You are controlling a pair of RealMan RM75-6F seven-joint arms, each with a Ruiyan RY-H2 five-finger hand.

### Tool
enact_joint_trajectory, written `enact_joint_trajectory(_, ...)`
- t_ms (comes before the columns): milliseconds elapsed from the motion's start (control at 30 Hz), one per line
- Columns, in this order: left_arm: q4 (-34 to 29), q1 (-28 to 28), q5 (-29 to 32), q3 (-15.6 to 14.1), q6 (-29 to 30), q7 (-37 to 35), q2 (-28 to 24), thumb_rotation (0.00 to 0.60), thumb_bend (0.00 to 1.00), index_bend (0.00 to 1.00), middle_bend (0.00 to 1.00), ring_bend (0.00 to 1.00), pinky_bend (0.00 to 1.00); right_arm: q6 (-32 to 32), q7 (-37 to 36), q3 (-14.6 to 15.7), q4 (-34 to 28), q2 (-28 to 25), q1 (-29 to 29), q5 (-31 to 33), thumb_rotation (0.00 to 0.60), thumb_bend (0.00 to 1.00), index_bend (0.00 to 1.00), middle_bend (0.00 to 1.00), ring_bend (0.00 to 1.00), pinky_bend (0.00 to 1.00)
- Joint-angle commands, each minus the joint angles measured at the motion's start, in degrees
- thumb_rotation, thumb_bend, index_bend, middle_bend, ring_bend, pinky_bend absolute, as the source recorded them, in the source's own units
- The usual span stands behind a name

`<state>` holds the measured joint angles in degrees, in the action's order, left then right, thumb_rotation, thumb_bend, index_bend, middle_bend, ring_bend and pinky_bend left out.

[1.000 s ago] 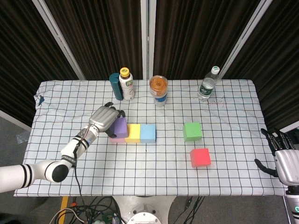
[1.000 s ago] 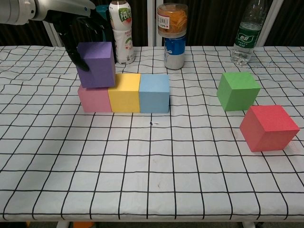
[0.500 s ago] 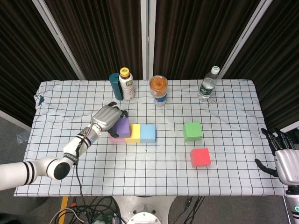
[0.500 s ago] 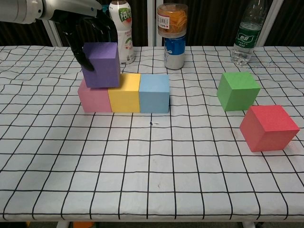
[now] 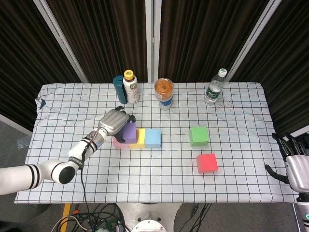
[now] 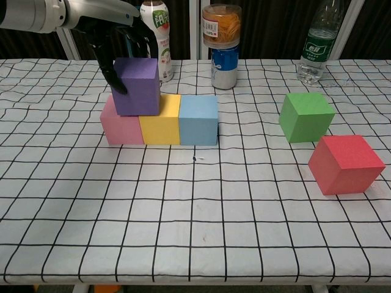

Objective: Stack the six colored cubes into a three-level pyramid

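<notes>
Three cubes form the base row: pink cube, yellow cube and blue cube, side by side and touching, with yellow as my landmark. Pink sits on its left, blue on its right, seen from the chest view.

Second level in progress. Purple cube rests above the seam between pink and yellow, overlapping both tops. Left hand holds it from above and behind, thumb on its near face and fingers over its far side. Cannot tell whether the cube's weight is fully on the base or partly carried by the hand. Its bottom edge looks level with the base tops.

Green cube stands well to the right of the yellow cube, apart from the row. Red cube lies just beside green, nearer the front edge of the table, not touching it. Neither is placed.

Right hand hangs off the right edge of the table, far from the yellow cube, fingers spread, holding nothing.

Progress, as judged: base level done, one of two second-level cubes nearly seated. Left to do: release purple, put one cube over the yellow–blue seam, then cap with the last.

Behind the yellow cube, along the far side: a white bottle, a stacked can and jar, a water bottle.
</notes>
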<state>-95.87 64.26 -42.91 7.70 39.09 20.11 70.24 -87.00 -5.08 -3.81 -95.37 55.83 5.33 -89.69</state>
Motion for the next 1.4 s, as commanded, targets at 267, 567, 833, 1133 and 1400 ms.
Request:
enact_joint_trajectory(267,0.65,0.75,0.18,-1.03,-0.61,-0.48,0.28,0.6,0.06,0.27,0.37,0.26,0.1,0.24,-0.04,-0.09,0.1,0.07,0.07,0.19,0.6,0.16,0.0,0.17,0.0,0.12)
enact_joint_trajectory(567,0.74,1.01,-0.45,-1.64,0.0,-0.73,0.36,0.6,0.06,0.23,0.32,0.26,0.1,0.33,0.04,-0.13,0.11,0.11,0.1,0.21,0.6,0.16,0.0,0.17,0.0,0.12)
enact_joint_trajectory(833,0.46,1.32,-1.1,-2.02,0.08,-0.68,-0.22,0.6,0.06,0.25,0.33,0.26,0.1,0.23,0.39,-0.18,-0.22,0.01,0.02,0.24,0.6,0.17,0.0,0.17,0.0,0.12)
enact_joint_trajectory(1133,0.58,1.46,-1.91,-2.24,0.26,-0.87,-0.14,0.6,0.06,0.25,0.32,0.26,0.1,0.3,0.83,-0.17,-0.57,-0.04,0.01,0.24,0.6,0.16,0.0,0.17,0.0,0.12)
enact_joint_trajectory(1400,0.62,1.66,-1.96,-2.6,0.69,-0.41,-0.17,0.6,0.06,0.25,0.32,0.26,0.1,0.25,0.81,-0.18,-0.61,-0.1,-0.06,0.29,0.6,0.17,0.0,0.17,0.0,0.12)
